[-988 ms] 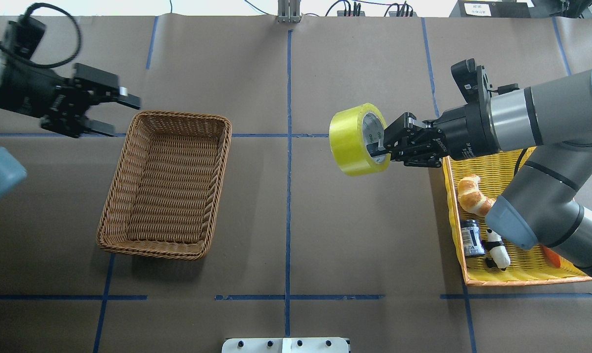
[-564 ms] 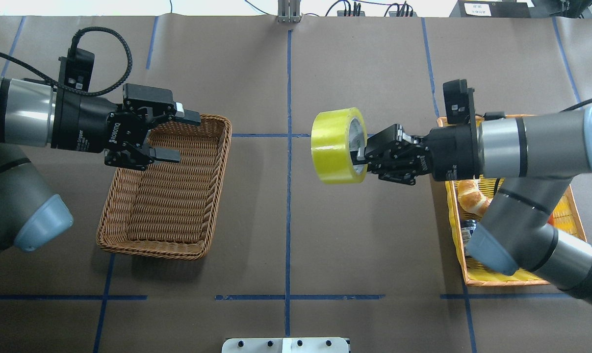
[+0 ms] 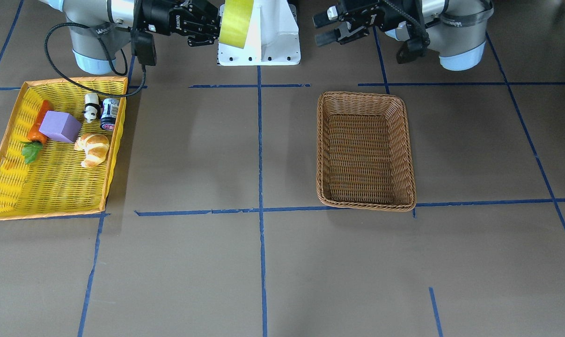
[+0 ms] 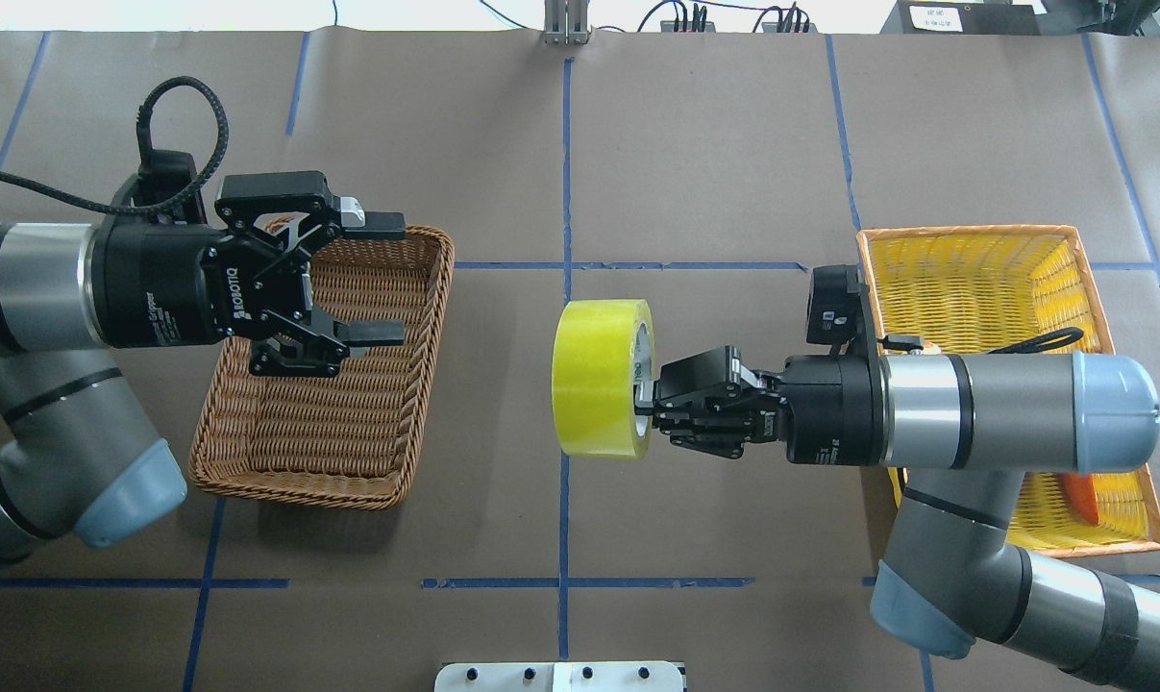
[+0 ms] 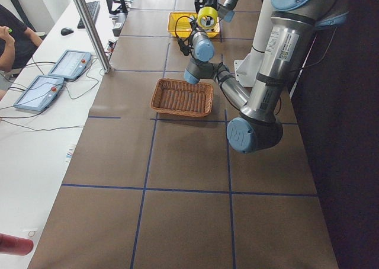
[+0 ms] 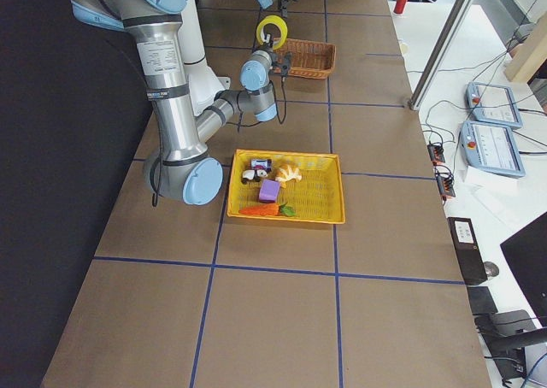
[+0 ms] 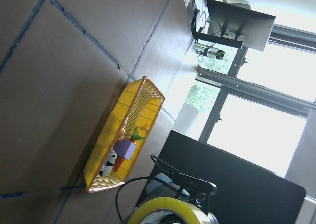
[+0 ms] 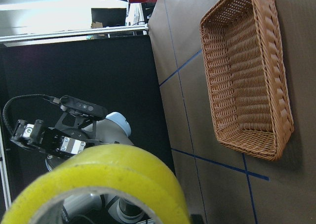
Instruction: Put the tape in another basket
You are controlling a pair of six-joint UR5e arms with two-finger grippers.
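Observation:
The tape (image 4: 599, 378) is a wide yellow-green roll held on edge in the air over the table's centre line. My right gripper (image 4: 643, 399) is shut on its rim, one finger inside the core. The tape also shows in the front view (image 3: 235, 21) and fills the bottom of the right wrist view (image 8: 98, 184). The brown wicker basket (image 4: 416, 404) stands on the left half, empty (image 3: 364, 96). My left gripper (image 4: 392, 282) is open and empty, hovering above the basket's far part and pointing at the tape.
The yellow tray with an orange rim (image 4: 974, 235) stands on the right. It holds a croissant (image 3: 92, 149), a purple block (image 3: 60, 126), a carrot (image 3: 39, 124), a small can (image 3: 109, 113) and a panda figure (image 3: 91, 106). The white base plate (image 3: 263, 51) is at the robot's edge.
My right arm has carried the tape left and toward the robot, out to the centre line. My left arm has swung right, over the basket, with its gripper still open.

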